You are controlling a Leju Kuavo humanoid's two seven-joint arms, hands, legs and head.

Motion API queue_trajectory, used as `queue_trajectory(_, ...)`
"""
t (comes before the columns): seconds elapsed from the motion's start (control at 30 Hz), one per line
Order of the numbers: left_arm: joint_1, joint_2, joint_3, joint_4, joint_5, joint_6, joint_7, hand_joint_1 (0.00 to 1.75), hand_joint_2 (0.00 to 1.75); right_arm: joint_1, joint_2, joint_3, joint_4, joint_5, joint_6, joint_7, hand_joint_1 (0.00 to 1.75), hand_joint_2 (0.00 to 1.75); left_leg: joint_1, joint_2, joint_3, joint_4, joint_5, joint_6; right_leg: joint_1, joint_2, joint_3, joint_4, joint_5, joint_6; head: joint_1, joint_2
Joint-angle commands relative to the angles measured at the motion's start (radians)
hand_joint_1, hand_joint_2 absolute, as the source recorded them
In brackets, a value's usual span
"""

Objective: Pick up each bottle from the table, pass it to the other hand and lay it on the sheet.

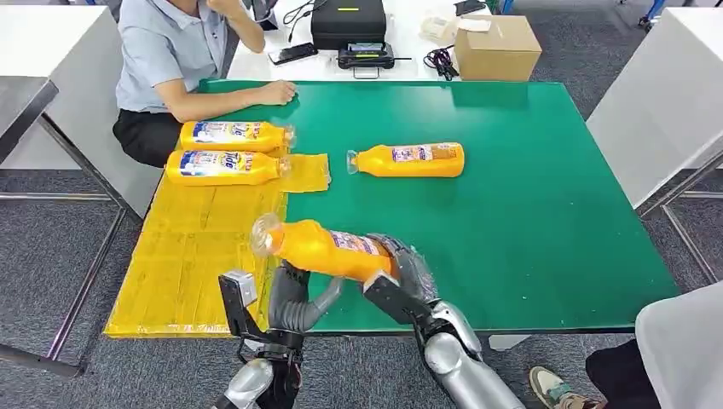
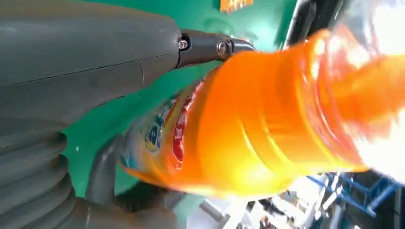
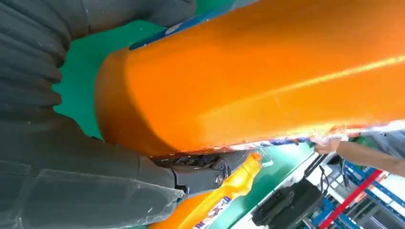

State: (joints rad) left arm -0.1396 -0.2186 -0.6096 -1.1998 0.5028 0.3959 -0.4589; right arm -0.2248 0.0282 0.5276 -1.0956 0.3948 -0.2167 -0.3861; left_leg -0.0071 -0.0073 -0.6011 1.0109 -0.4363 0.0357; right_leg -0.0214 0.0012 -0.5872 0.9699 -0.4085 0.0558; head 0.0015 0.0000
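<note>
One orange bottle [image 1: 322, 248] is clamped in the right robot hand [image 1: 401, 277]; the left robot hand [image 1: 294, 298] waits open just below. Letting go early could drop it.

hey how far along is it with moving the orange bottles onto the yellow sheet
Two bottles already lie on the yellow sheet. A third bottle is held in the air by the right hand, with the left hand under its neck end, mid-handover. One bottle waits on the green table.
</note>
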Motion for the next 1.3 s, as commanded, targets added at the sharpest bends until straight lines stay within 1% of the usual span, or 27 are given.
queue_trajectory(0.03, -0.002, 0.049, -0.059, -0.032, -0.018, -0.043, 0.011, 0.00, 1.75, -0.057, 0.007, 0.011, 0.101, 0.010, -0.020, 0.007, 1.75, 1.75, 0.002, 0.003, 0.005, -0.001, -0.002, -0.003, 0.002, 0.002, 0.004, -0.001, -0.001, -0.003, 0.000, 0.000)
queue_trajectory(0.1, -0.002, 0.049, -0.059, -0.032, -0.018, -0.043, 0.011, 0.00, 1.75, -0.057, 0.007, 0.011, 0.101, 0.010, -0.020, 0.007, 1.75, 1.75, 0.001, 0.002, 0.002, 0.000, -0.001, -0.002, 0.001, 0.001, 0.002, -0.001, 0.000, -0.002, 0.000, 0.000)
queue_trajectory(0.13, -0.002, 0.049, -0.059, -0.032, -0.018, -0.043, 0.011, 0.00, 1.75, -0.057, 0.007, 0.011, 0.101, 0.010, -0.020, 0.007, 1.75, 1.75, 0.002, 0.003, 0.004, 0.000, -0.002, -0.003, 0.002, 0.002, 0.004, 0.000, -0.001, -0.003, 0.000, 0.000)
queue_trajectory(0.2, -0.006, 0.048, -0.061, -0.026, -0.019, -0.047, 0.016, 0.00, 1.75, -0.060, 0.008, 0.016, 0.102, 0.021, -0.025, 0.009, 1.75, 1.75, 0.001, 0.001, 0.002, -0.001, 0.000, -0.001, 0.001, 0.001, 0.001, 0.000, 0.000, -0.002, 0.000, 0.000)
queue_trajectory(0.27, -0.018, 0.039, -0.055, 0.001, -0.011, -0.041, 0.042, 0.00, 1.75, -0.070, 0.016, 0.030, 0.111, 0.043, -0.033, 0.010, 1.75, 1.75, 0.001, 0.002, 0.003, 0.000, -0.001, -0.002, 0.001, 0.001, 0.002, 0.000, 0.000, -0.002, 0.000, 0.000)
queue_trajectory(0.3, -0.031, 0.029, -0.048, 0.023, -0.024, -0.016, 0.031, 0.00, 1.75, -0.075, 0.025, 0.038, 0.117, 0.052, -0.035, 0.010, 1.75, 1.75, 0.001, 0.002, 0.002, 0.000, -0.001, -0.002, 0.001, 0.002, 0.002, -0.001, 0.000, -0.002, 0.000, 0.000)
queue_trajectory(0.4, -0.052, 0.005, -0.017, 0.054, 0.007, -0.010, 0.036, 0.00, 1.75, -0.085, 0.037, 0.063, 0.131, 0.093, -0.062, 0.020, 1.75, 1.75, 0.001, 0.002, 0.003, 0.000, -0.001, -0.002, 0.002, 0.002, 0.002, 0.000, 0.000, -0.003, 0.000, 0.000)
queue_trajectory(0.43, -0.059, -0.004, -0.002, 0.066, 0.013, 0.017, 0.031, 0.00, 1.75, -0.087, 0.038, 0.073, 0.137, 0.112, -0.076, 0.022, 1.75, 1.75, 0.002, 0.003, 0.004, 0.000, -0.002, -0.003, 0.002, 0.002, 0.004, 0.000, -0.001, -0.004, 0.000, 0.000)
queue_trajectory(0.5, -0.077, -0.018, 0.016, 0.095, 0.010, 0.071, 0.021, 0.00, 1.75, -0.085, 0.039, 0.085, 0.138, 0.127, -0.092, 0.020, 1.75, 1.75, 0.001, 0.001, 0.002, 0.000, -0.001, -0.002, 0.001, 0.001, 0.002, -0.001, 0.000, -0.002, 0.000, 0.000)
queue_trajectory(0.7, -0.086, -0.019, 0.016, 0.105, 0.012, 0.071, 0.020, 0.00, 1.75, -0.083, 0.040, 0.089, 0.138, 0.130, -0.095, 0.021, 1.75, 1.75, 0.001, 0.001, 0.003, 0.000, -0.001, -0.002, 0.001, 0.000, 0.003, -0.001, -0.001, -0.002, 0.000, 0.000)
queue_trajectory(0.77, -0.084, -0.020, 0.015, 0.106, 0.013, 0.072, 0.019, 0.00, 1.75, -0.084, 0.038, 0.089, 0.137, 0.130, -0.094, 0.021, 1.75, 1.75, 0.001, 0.001, 0.001, 0.000, 0.000, -0.001, 0.001, 0.000, 0.001, 0.000, 0.000, -0.001, 0.000, 0.000)
queue_trajectory(0.8, -0.083, -0.023, 0.020, 0.107, 0.018, 0.078, 0.017, 0.00, 1.75, -0.085, 0.037, 0.090, 0.136, 0.132, -0.096, 0.021, 1.75, 1.75, 0.001, 0.001, 0.003, 0.000, -0.001, -0.002, 0.002, 0.001, 0.003, -0.001, -0.001, -0.002, 0.000, 0.000)
queue_trajectory(0.9, -0.105, -0.033, 0.037, 0.132, 0.039, 0.104, 0.007, 0.00, 1.75, -0.093, 0.044, 0.113, 0.144, 0.149, -0.100, 0.024, 1.75, 1.75, 0.001, 0.001, 0.002, 0.000, -0.001, -0.002, 0.001, 0.000, 0.002, -0.001, 0.000, -0.002, 0.000, 0.000)
queue_trajectory(0.93, -0.110, -0.033, 0.037, 0.136, 0.043, 0.101, 0.006, 0.00, 1.75, -0.094, 0.046, 0.119, 0.146, 0.153, -0.103, 0.023, 1.75, 1.75, 0.001, 0.000, 0.000, 0.000, 0.000, -0.001, 0.001, 0.000, 0.000, 0.000, 0.000, -0.001, 0.000, 0.000)
queue_trajectory(1.0, -0.115, -0.035, 0.048, 0.134, 0.067, 0.091, 0.002, 0.00, 1.75, -0.099, 0.052, 0.132, 0.153, 0.148, -0.097, 0.020, 1.75, 1.75, 0.002, 0.002, 0.002, 0.000, -0.001, -0.002, 0.002, 0.001, 0.001, 0.000, 0.000, -0.003, 0.000, 0.000)
queue_trajectory(1.13, -0.089, -0.022, 0.065, 0.053, 0.136, 0.012, 0.011, 0.02, 1.75, -0.106, 0.062, 0.150, 0.177, 0.122, -0.074, 0.011, 1.75, 1.75, 0.001, 0.001, 0.001, 0.000, 0.000, -0.002, 0.001, 0.001, 0.001, 0.000, 0.000, -0.002, 0.000, 0.000)
queue_trajectory(1.17, -0.080, -0.015, 0.069, 0.030, 0.164, -0.025, 0.024, 1.40, 1.75, -0.107, 0.064, 0.151, 0.181, 0.116, -0.067, 0.010, 1.75, 1.75, 0.002, 0.002, 0.002, 0.000, -0.001, -0.002, 0.002, 0.001, 0.002, -0.001, 0.000, -0.003, 0.000, 0.000)
queue_trajectory(1.2, -0.077, -0.010, 0.070, 0.023, 0.166, -0.028, 0.025, 1.75, 1.75, -0.106, 0.063, 0.153, 0.183, 0.115, -0.065, 0.010, 1.75, 1.75, 0.002, 0.003, 0.002, 0.000, -0.001, -0.002, 0.002, 0.003, 0.001, 0.000, 0.000, -0.003, 0.000, 0.000)
queue_trajectory(1.3, -0.060, -0.003, 0.070, -0.023, 0.161, -0.031, 0.011, 1.75, 1.75, -0.105, 0.068, 0.142, 0.191, 0.081, -0.045, 0.005, 1.75, 1.75, 0.002, 0.003, 0.002, 0.000, -0.001, -0.002, 0.002, 0.002, 0.002, 0.000, -0.001, -0.003, 0.000, 0.000)
